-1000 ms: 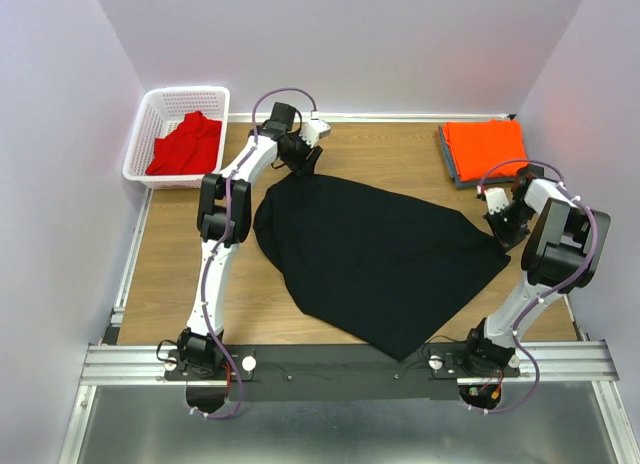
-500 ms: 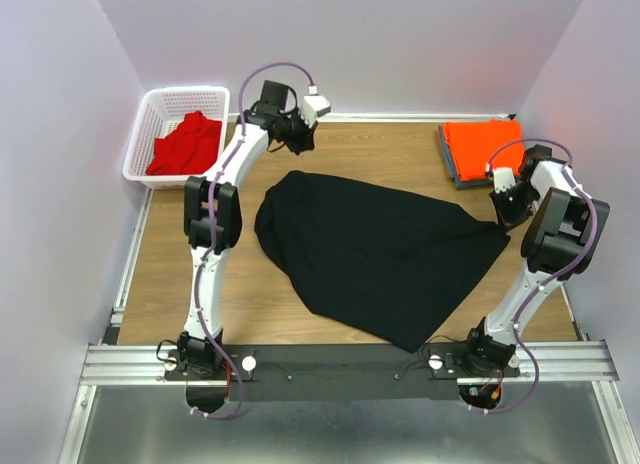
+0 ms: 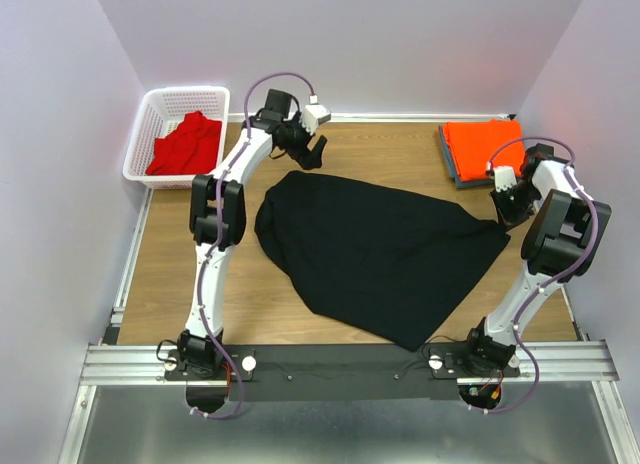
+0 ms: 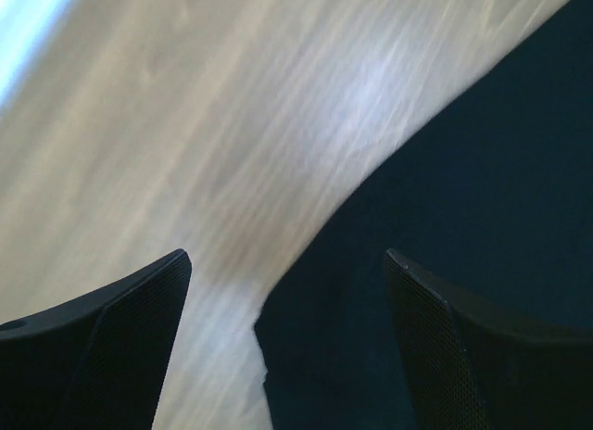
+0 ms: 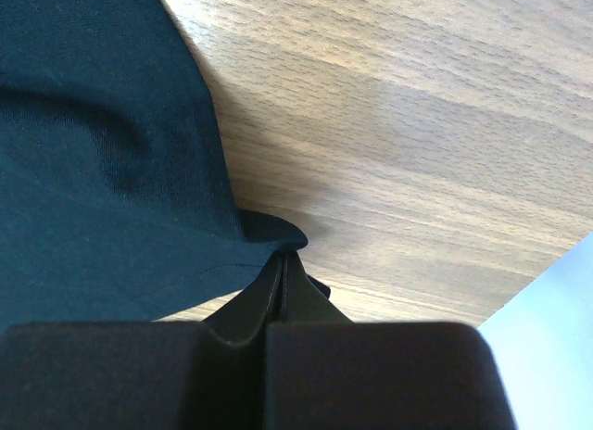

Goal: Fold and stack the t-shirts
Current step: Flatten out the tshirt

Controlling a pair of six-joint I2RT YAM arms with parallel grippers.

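Now my left hand [image 3: 311,152] hovers, fingers apart, over the far-left edge of the black shirt [image 3: 380,249], spread on the tabletop [image 3: 180,264]. My right hand [image 5: 283,263] is clamped on its right corner.

Pale lilac walls [image 3: 400,34], wooden table [image 3: 170,264], metal rail [image 3: 120,362]
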